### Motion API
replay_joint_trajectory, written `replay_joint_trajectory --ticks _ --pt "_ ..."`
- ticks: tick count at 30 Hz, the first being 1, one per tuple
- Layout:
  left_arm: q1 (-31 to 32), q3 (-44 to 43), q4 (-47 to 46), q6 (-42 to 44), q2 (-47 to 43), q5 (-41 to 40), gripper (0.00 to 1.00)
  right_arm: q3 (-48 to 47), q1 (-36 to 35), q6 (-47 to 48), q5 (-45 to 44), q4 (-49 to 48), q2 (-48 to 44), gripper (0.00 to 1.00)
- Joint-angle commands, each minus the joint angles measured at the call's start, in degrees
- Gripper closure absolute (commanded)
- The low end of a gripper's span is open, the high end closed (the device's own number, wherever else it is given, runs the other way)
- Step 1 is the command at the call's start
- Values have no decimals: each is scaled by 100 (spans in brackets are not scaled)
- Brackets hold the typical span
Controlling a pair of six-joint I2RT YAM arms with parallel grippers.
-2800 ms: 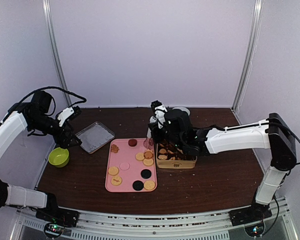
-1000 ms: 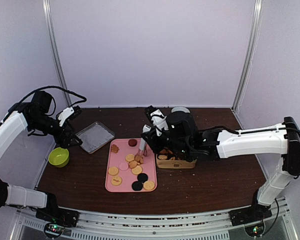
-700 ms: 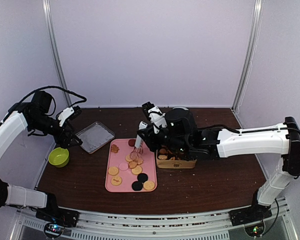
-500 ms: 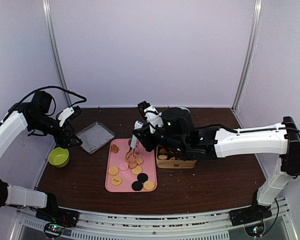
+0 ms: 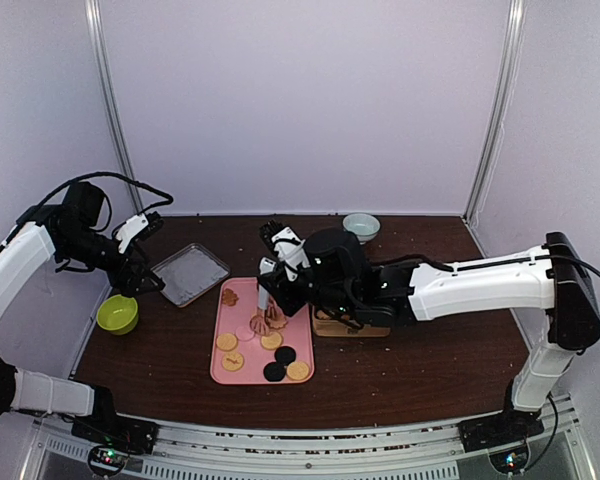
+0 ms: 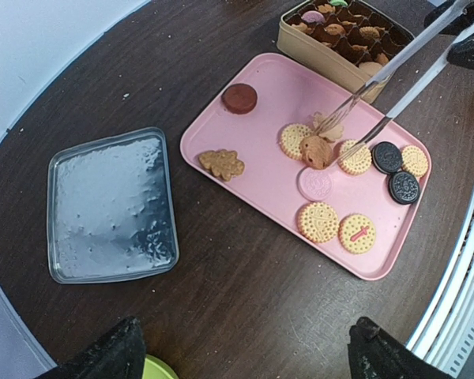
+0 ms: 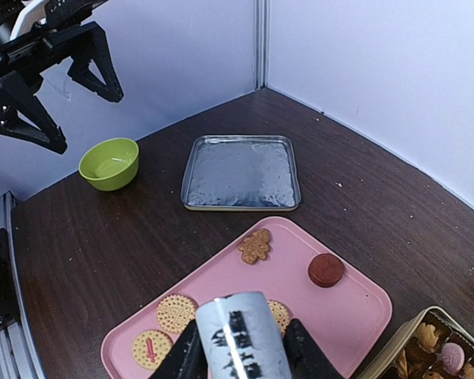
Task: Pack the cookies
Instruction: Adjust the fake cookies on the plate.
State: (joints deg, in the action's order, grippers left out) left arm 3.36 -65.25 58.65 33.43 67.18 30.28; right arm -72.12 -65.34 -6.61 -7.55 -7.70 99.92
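Several cookies [image 5: 271, 340] lie on the pink tray [image 5: 223, 368]: tan round ones, a leaf-shaped one [image 6: 221, 163], a dark red one [image 6: 239, 98], two black ones [image 6: 396, 171]. More cookies fill the gold tin [image 6: 338, 64]. My right gripper [image 5: 283, 272] is shut on metal tongs [image 6: 395, 83], seen end-on in the right wrist view [image 7: 241, 347]. The tongs' tips stand on either side of a brown cookie [image 6: 316, 151] mid-tray. My left gripper [image 5: 140, 275] hangs open over bare table left of the tray [image 6: 249, 351].
A silver tin lid [image 5: 190, 273] lies left of the tray. A green bowl [image 5: 117, 313] sits near the table's left edge and a pale bowl [image 5: 361, 226] at the back. The right arm covers most of the tin in the top view.
The right arm has swung left from the tin out over the tray, and the tongs have come down among the middle cookies. The left arm has stayed still.
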Motion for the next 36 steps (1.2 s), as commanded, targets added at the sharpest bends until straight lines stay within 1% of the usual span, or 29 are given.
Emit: replay_joint_trajectory --ticks 1,5,13,18,23,30,34,36 --pt "-46 -102 80 86 -23 79 8 -197 -104 105 -38 48 95 69" --pt "-51 -102 85 85 -15 91 8 -241 -142 115 16 -29 72 74" --pt "-46 -98 98 93 -43 65 8 -403 -125 110 -58 -72 45 90" --pt "-47 -85 102 102 -44 71 8 -372 -45 59 -62 -137 -36 97" --pt "-48 -118 101 102 -34 87 8 -351 66 71 -122 -227 -165 96" --pt "-50 -137 108 94 -2 106 8 -688 86 94 -116 -317 195 85" --pt "-46 -124 111 102 -37 69 8 -829 87 82 -105 -302 434 74" --pt "-51 -113 107 102 -28 68 8 -848 84 89 -101 -293 515 73"
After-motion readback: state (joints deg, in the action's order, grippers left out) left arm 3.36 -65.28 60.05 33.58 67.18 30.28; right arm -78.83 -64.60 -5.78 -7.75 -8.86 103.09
